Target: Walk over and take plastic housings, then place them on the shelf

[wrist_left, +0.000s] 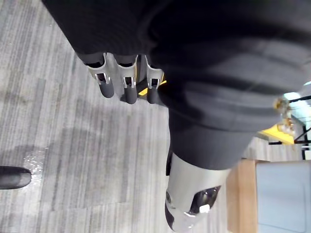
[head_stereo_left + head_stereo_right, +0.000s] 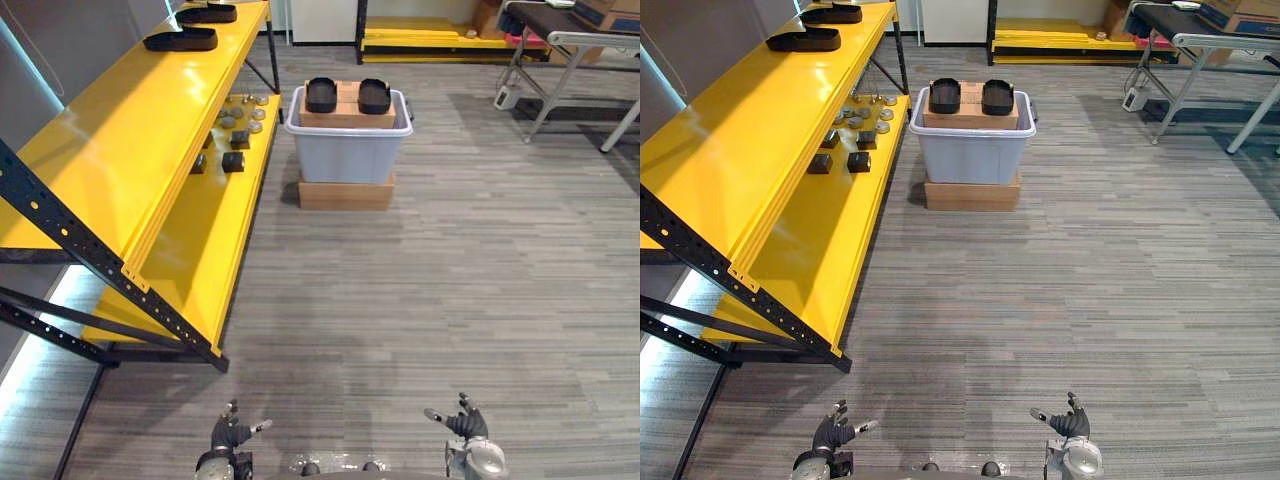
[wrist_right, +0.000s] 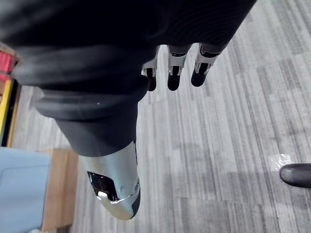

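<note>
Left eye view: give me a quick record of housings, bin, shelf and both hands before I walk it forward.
Housings to take: two black housings on a cardboard box in the grey bin, ahead across the floor
Shelf: yellow shelf, left of the bin; two more housings on its top level
Left hand: open, empty
Right hand: open, empty

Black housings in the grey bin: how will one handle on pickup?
Probably rigid: the left plastic housing keeps a crisp moulded rim. Likely light, being a hollow shell. Sits flat on the cardboard box, so unlikely to roll.
</note>
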